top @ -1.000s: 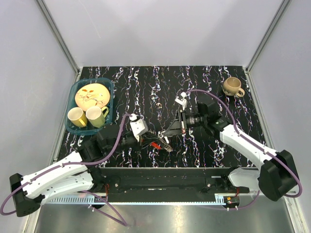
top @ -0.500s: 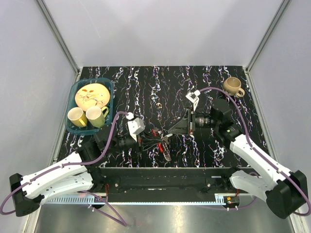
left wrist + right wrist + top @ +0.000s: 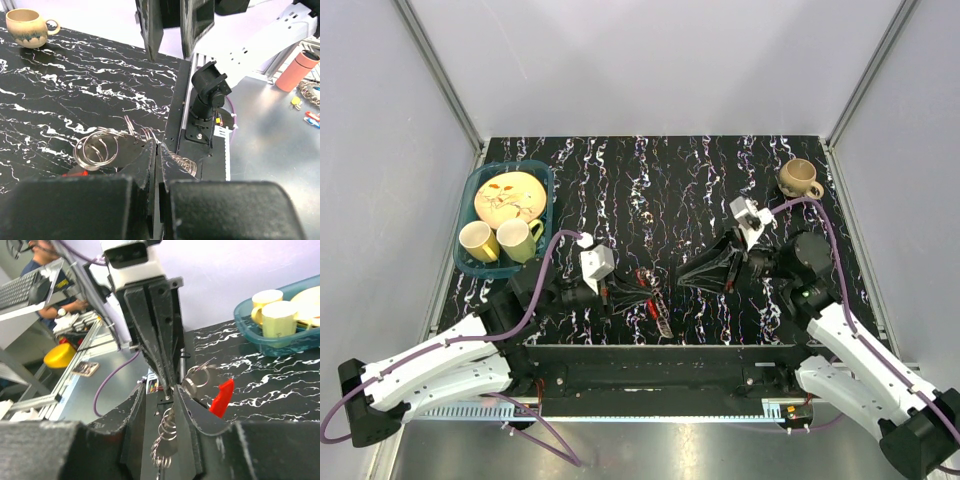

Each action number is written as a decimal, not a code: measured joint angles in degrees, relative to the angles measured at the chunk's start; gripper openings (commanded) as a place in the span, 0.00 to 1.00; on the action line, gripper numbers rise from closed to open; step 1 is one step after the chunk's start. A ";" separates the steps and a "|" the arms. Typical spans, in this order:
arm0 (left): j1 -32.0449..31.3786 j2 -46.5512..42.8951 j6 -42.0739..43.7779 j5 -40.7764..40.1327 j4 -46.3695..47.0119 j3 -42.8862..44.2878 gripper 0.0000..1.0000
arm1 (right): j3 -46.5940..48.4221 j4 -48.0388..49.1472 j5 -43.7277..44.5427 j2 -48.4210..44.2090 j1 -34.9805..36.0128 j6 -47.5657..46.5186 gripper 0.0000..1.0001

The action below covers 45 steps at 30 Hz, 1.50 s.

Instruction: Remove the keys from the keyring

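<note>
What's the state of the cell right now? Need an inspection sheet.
Surface: black white-veined table; no spills seen.
Job's things: keyring, a bunch of silvery loops with a red piece and a hanging string of small rings. Keys cannot be told apart in the bunch.
Clutter: tan mug back right. Blue basket back left with a yellow plate and two yellow mugs.
Grippers: left gripper fingers shut on the keyring. Right gripper fingers apart, facing the bunch, holding nothing.
Cables: purple cables along both arms, none across the bunch.
Surroundings: grey walls; a person at a keyboard beyond the cell.
</note>
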 measured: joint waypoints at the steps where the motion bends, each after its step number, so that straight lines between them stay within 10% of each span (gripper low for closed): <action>1: 0.00 0.00 -0.24 0.20 0.33 0.00 0.00 | -0.48 1.31 -0.66 0.09 0.33 -0.50 0.31; 45: 0.00 2.05 -1.25 4.22 2.16 0.55 0.00 | -6.21 4.76 -1.22 4.92 9.49 -14.38 0.21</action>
